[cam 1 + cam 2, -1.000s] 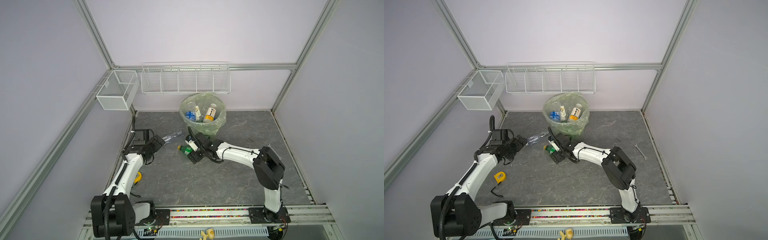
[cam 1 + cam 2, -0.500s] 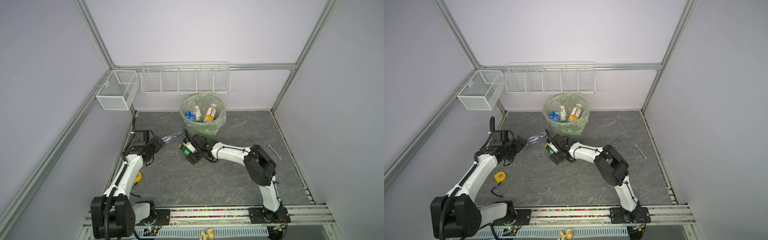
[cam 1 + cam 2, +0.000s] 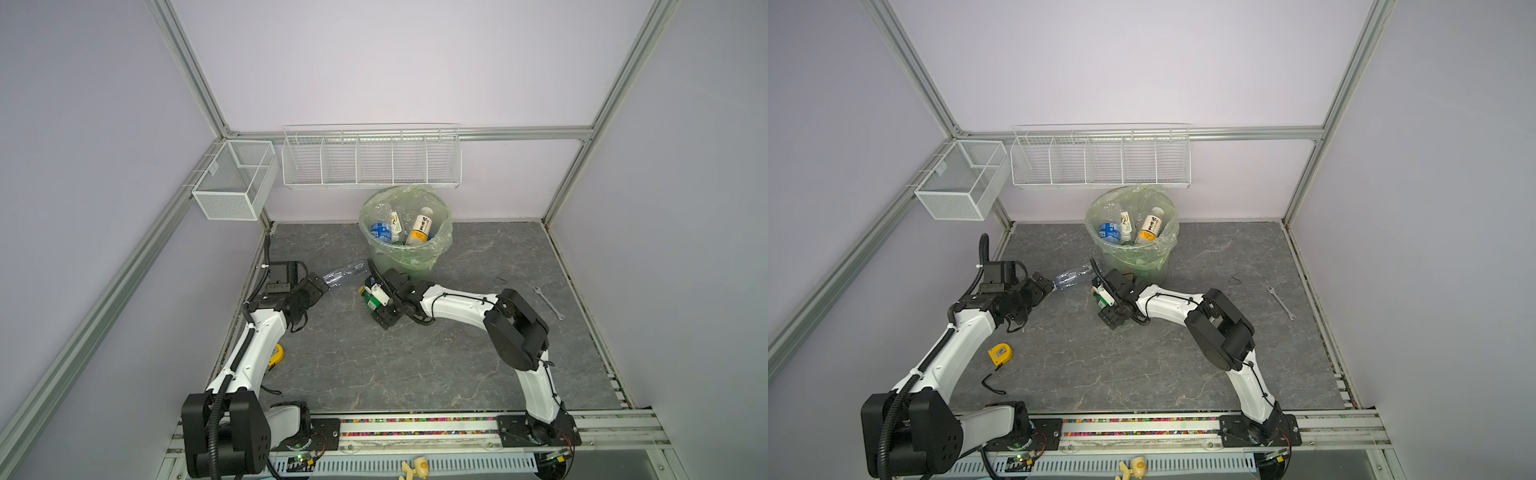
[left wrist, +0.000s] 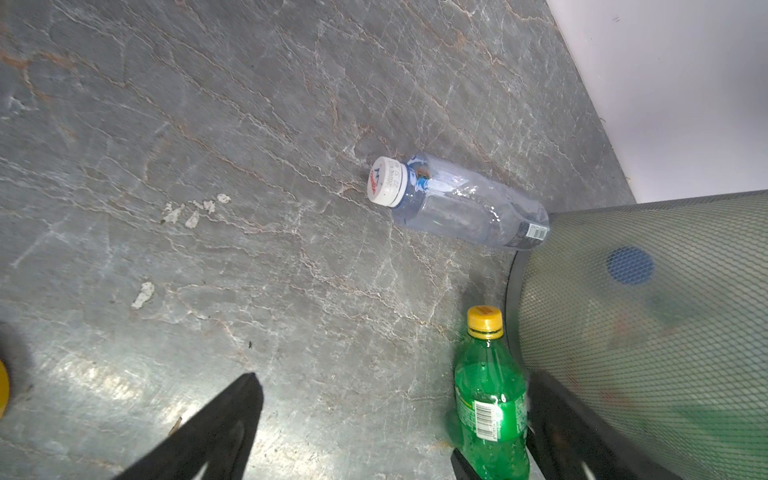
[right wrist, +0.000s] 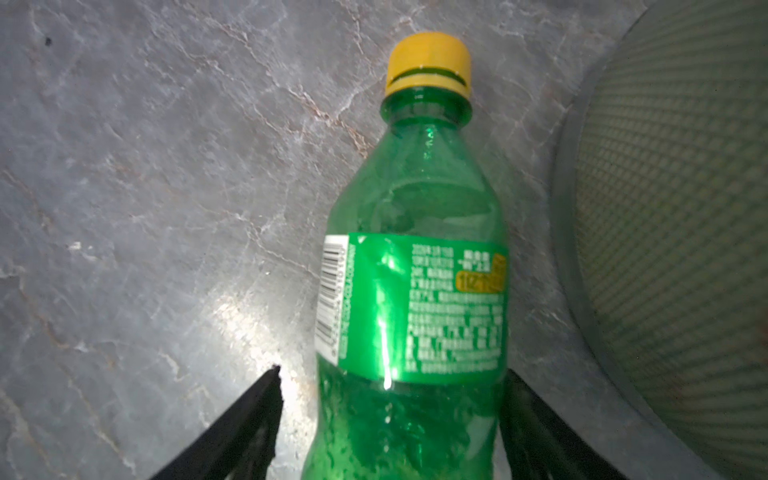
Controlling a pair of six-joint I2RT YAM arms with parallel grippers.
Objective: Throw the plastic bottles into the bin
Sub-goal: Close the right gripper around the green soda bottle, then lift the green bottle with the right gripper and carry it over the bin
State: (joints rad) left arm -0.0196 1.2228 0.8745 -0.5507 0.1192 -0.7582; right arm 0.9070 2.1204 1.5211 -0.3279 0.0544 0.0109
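**Operator:** Where's my right hand?

**Spotter:** Your right hand (image 5: 392, 374) is low over the table with its fingers (image 5: 249, 424) spread either side of the green bottle (image 5: 415, 249). It isn't clamped yet, because you can see a gap on one side. The bottle lies on the table just in front of the bin (image 5: 685, 208), with its yellow cap pointing away from your wrist.

**Operator:** How do I take it well?

**Spotter:** I'd close gently on the lower body, below the label. Thin plastic buckles, and a round bottle can squirt out. Lift well clear of the rim before you carry across. The bin stands much taller than the bottle, at the middle of the table's back edge, with other bottles (image 3: 419, 226) already inside. Your left hand (image 4: 395, 386) is wide open and empty. It faces the clear bottle (image 4: 465, 208), which lies by the bin's foot on the side toward the left edge.

**Operator:** Anything different from a second ago?

**Spotter:** Your right elbow has swung in toward the table's middle and uncovered the spanner (image 3: 547, 303) near the right edge. The clear bottle lies where it was, the green one has turned a little, and your left arm has barely shifted.
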